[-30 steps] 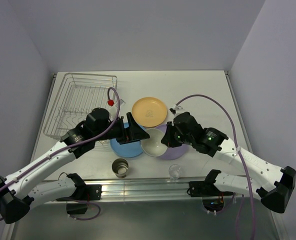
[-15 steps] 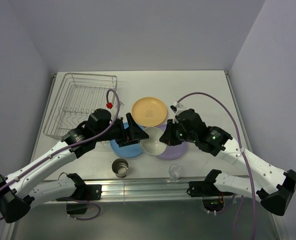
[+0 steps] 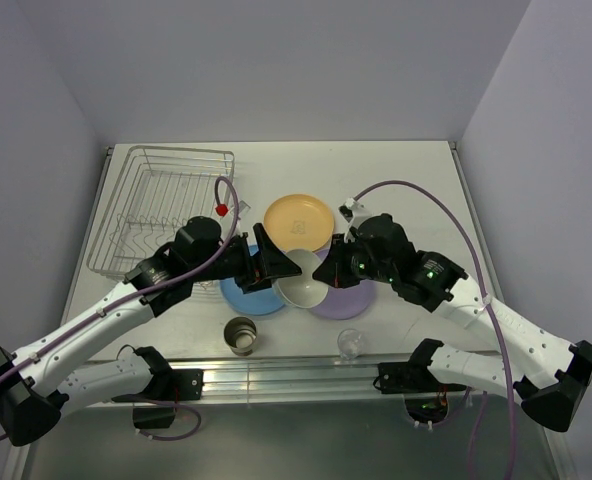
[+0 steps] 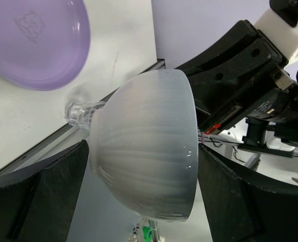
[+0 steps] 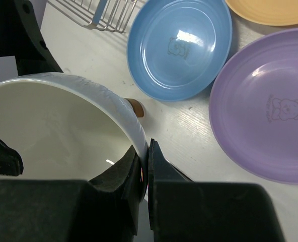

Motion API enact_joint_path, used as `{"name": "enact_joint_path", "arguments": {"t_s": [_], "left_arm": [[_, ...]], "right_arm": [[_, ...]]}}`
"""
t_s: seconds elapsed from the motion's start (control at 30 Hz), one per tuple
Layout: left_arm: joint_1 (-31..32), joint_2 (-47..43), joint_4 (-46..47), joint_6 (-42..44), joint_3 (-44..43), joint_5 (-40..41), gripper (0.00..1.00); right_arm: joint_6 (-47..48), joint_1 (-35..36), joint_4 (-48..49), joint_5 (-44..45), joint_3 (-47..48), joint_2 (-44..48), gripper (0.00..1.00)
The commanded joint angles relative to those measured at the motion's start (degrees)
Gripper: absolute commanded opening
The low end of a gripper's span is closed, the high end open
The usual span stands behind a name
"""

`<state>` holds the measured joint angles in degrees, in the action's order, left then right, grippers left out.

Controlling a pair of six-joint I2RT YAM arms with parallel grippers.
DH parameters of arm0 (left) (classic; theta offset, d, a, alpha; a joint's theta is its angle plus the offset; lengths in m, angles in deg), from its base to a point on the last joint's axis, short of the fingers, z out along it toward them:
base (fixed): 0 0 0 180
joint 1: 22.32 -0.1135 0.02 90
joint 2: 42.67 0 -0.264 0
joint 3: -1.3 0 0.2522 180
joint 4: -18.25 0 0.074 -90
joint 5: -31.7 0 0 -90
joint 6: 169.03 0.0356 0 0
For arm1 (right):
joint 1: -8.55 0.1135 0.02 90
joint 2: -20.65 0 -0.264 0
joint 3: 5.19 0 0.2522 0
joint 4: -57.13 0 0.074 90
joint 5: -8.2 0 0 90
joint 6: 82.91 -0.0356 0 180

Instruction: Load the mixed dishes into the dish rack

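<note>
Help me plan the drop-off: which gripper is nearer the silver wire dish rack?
Left. The left gripper is just right of the dish rack; the right gripper, pinching the white bowl's rim, lies farther right.

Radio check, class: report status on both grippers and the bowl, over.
Right gripper shut on white bowl rim, bowl off the table. Left gripper open, fingers either side of bowl. Blue plate lies between bowl and rack.
</note>
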<state>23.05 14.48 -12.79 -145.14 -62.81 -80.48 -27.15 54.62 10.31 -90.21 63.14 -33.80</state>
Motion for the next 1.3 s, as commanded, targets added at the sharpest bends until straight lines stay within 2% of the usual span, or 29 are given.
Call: {"name": "enact_joint_path", "arguments": {"t_s": [0.0, 0.17, 0.37, 0.5, 0.73, 0.77, 0.8, 0.87, 0.9, 0.97, 1.07, 1.13, 1.2, 1.27], "left_arm": [[0.3, -1.0, 4.9, -1.8, 0.9, -3.0, 0.91], [0.3, -1.6, 7.5, -3.2, 2.2, -5.2, 0.89], [0.3, -3.0, 8.2, -3.7, 2.7, -5.2, 0.79], [0.2, -2.7, 7.7, -3.0, 2.2, -4.7, 0.66], [-0.1, -2.7, 5.8, -2.0, 1.0, -1.6, 0.60], [-0.2, -2.7, 5.5, -1.7, 0.6, -0.8, 0.58], [-0.3, -2.8, 5.3, -1.7, 0.5, -0.2, 0.49], [-0.3, -3.4, 4.9, -1.4, 0.4, 1.2, 0.38], [-0.3, -3.6, 5.0, -1.4, 0.4, 1.4, 0.19], [-0.4, -4.1, 5.1, -1.6, 0.5, 2.0, 0.00], [-0.5, -4.3, 5.4, -1.4, 0.3, 1.8, 0.00], [-0.5, -4.7, 5.0, -1.0, 0.2, 2.0, 0.00], [-0.5, -4.9, 4.1, -0.9, 0.0, 2.6, 0.00], [-0.5, -5.6, 3.6, -0.3, -0.2, 2.9, 0.00]], "right_arm": [[-0.9, -0.6, 6.2, -1.5, 2.9, 0.5, 0.00], [-0.7, -1.2, 7.1, -1.3, 2.2, 0.6, 0.00], [-0.2, -1.7, 7.5, -0.8, 1.4, 0.0, 0.00], [-0.1, -1.7, 8.1, -1.5, 0.8, -0.3, 0.00], [-0.4, -1.7, 8.5, -2.8, 0.0, -0.1, 0.00], [-0.3, -1.7, 8.9, -2.9, -0.2, 0.0, 0.00], [-0.3, -1.7, 9.1, -3.2, -0.4, 0.1, 0.00], [-0.5, -1.7, 9.3, -3.5, -0.7, 0.0, 0.00], [-0.4, -1.7, 9.2, -3.2, -0.4, -0.1, 0.00], [0.0, -1.7, 8.5, -3.0, 0.1, -1.0, 0.00], [0.0, -1.6, 8.5, -2.8, 0.8, -1.8, 0.00], [0.0, -1.7, 8.5, -2.8, 1.3, -2.2, 0.08], [0.0, -1.7, 8.4, -2.7, 1.6, -2.4, 0.10], [0.2, -1.7, 8.4, -2.5, 1.8, -2.7, 0.17]]}}
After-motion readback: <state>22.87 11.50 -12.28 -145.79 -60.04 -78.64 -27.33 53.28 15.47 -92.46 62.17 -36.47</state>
